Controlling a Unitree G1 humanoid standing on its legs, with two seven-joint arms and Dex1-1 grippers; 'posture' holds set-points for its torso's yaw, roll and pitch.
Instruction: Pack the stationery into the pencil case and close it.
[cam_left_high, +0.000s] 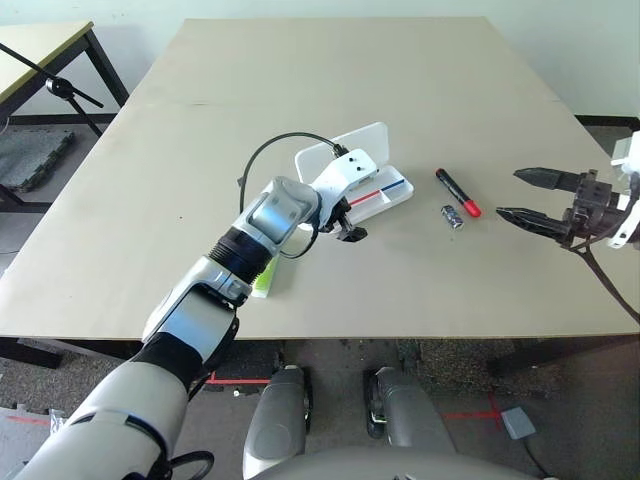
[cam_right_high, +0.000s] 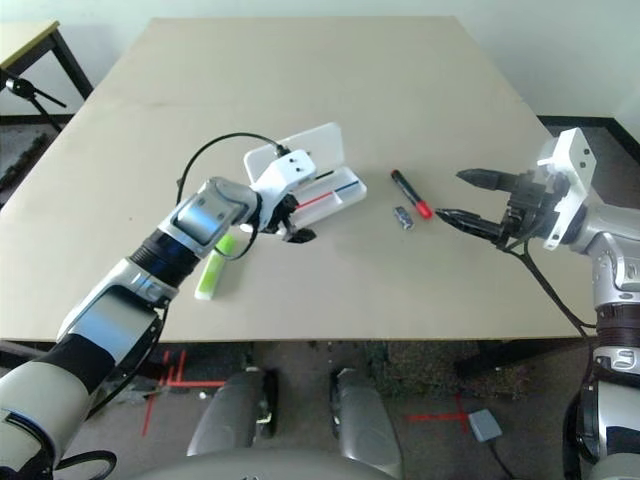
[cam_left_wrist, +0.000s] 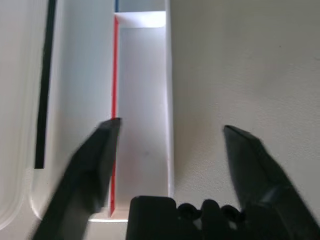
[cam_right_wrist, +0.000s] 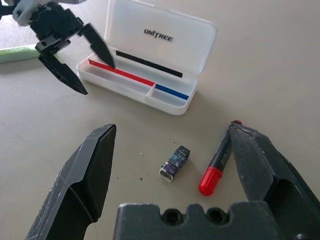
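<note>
Left gripper (cam_right_wrist: 70, 55) angled down, fingers spread, straddling front wall of open white plastic pencil case (cam_right_wrist: 150, 60). Right gripper (cam_right_high: 470, 205) level, open, empty.

- The pencil case (cam_right_high: 325, 175) lies open on the table (cam_right_high: 420, 70), its lid raised at the far side, a red and a blue stripe showing in the tray.
- The left gripper (cam_right_high: 290, 222) hangs at the case's near left end, fingers parted, holding nothing.
- A lime-green highlighter (cam_right_high: 214, 266) lies beside the left forearm.
- Right of the case lie a black marker with red cap (cam_right_high: 410, 193) and, just beside it, a small stubby cylinder (cam_right_high: 402, 217).
- The right gripper (cam_right_high: 465, 196) hovers right of them, fingers spread, empty.
</note>
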